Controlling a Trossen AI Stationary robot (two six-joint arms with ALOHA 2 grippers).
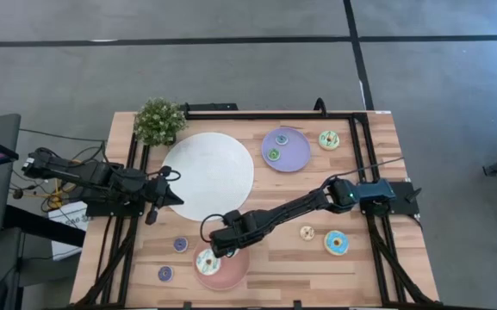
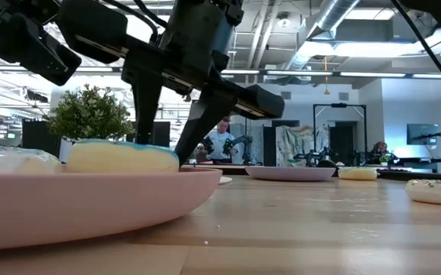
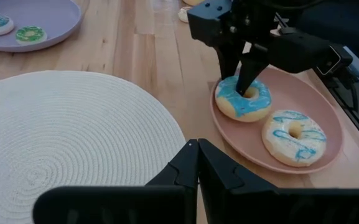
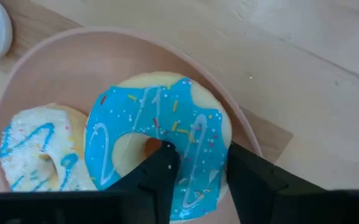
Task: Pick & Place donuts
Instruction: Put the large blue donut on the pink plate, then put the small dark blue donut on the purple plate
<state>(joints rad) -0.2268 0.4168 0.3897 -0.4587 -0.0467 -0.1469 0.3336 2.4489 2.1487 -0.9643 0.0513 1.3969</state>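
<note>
We have the right end effector (image 4: 195,163) down on the pink plate (image 3: 319,106), one finger through the blue-iced donut's (image 3: 244,99) hole so its ring can be clamped for setting beside the white donut (image 3: 293,136); our left end effector (image 3: 195,163) waits closed over the worktop

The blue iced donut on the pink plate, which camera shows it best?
Right wrist view: the blue donut fills the frame, right gripper straddling its ring. Left wrist view shows it smaller, the low view edge-on, the high view hides it.
</note>
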